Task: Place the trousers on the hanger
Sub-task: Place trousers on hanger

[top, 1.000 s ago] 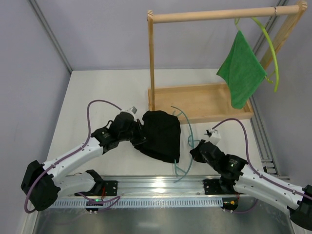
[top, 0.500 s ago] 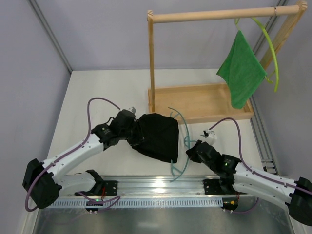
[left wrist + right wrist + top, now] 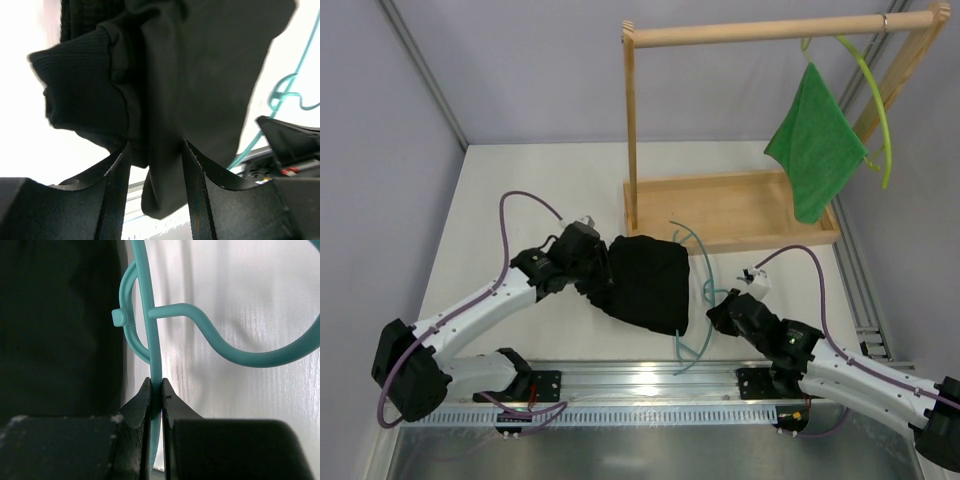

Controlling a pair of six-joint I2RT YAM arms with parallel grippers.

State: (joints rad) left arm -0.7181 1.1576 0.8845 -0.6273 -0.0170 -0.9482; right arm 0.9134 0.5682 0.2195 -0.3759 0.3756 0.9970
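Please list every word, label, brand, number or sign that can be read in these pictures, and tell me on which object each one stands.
There is no readable text in any view.
The trousers are plain black, the hanger is bare teal plastic, and the green cloth and the wooden rack carry no marks.

We see plain black trousers [image 3: 650, 285], teal hanger [image 3: 170, 311], bright green cloth [image 3: 815, 150], yellow-green curved hanger [image 3: 886, 150], pale wood rack [image 3: 760, 30], white worktop [image 3: 520, 190].
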